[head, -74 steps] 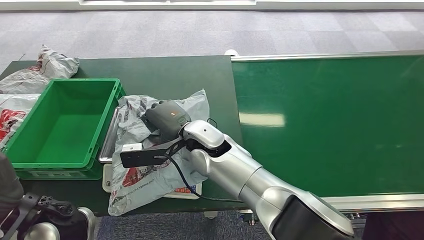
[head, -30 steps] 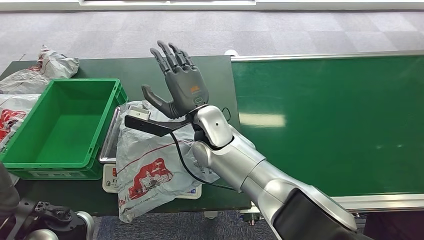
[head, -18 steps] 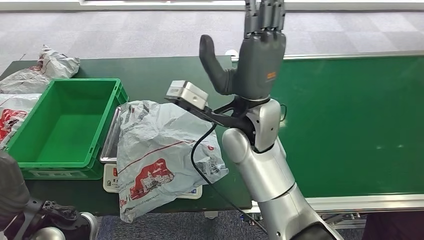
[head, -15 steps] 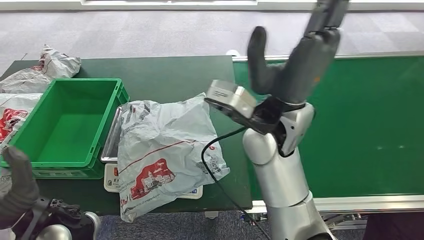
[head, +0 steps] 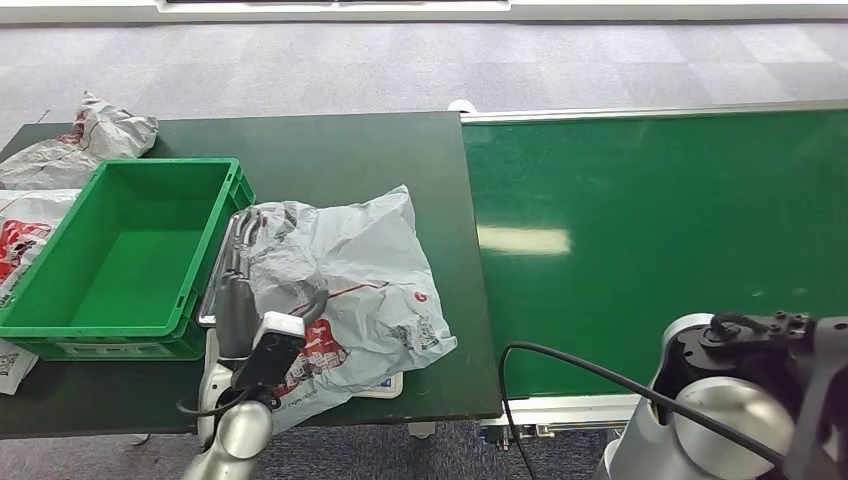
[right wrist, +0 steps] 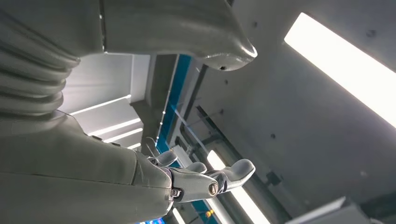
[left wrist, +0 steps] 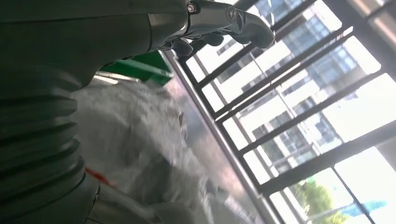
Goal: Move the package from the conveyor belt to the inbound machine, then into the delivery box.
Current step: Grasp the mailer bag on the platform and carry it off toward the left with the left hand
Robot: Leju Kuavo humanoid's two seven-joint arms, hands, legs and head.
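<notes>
The grey package (head: 345,275) on the scale (head: 330,150) carries red printing and a patch of small dark print near its lower edge, but no word or number of it can be made out. The bags (head: 25,235) at the counter's left end show red marks too, equally unreadable. The left wrist view is too blurred to show any lettering on the package.

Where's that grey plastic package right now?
In the head view, the grey package lies on the scale, just right of the green box, with the left hand at its left edge.
</notes>
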